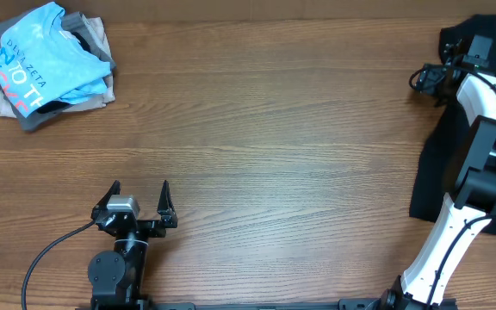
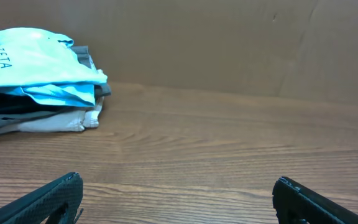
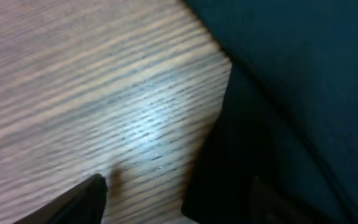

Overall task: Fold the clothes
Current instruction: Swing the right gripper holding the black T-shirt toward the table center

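The clothes (image 1: 433, 172) are a black garment lying along the table's right edge, partly under my right arm. In the right wrist view the black fabric (image 3: 303, 74) fills the right side, with its edge running down the middle. My right gripper (image 1: 459, 53) (image 3: 179, 193) is low over the garment's far left edge and open. One of its fingers (image 3: 82, 199) is over bare wood and the other is a dim shape against the cloth. My left gripper (image 1: 139, 188) (image 2: 178, 186) rests near the front left, open wide and holding nothing.
A pile of folded garments topped by a light blue tee (image 1: 46, 60) (image 2: 36, 74) sits at the back left corner. A brown cardboard wall (image 2: 229, 43) stands behind the wooden table (image 1: 265, 129).
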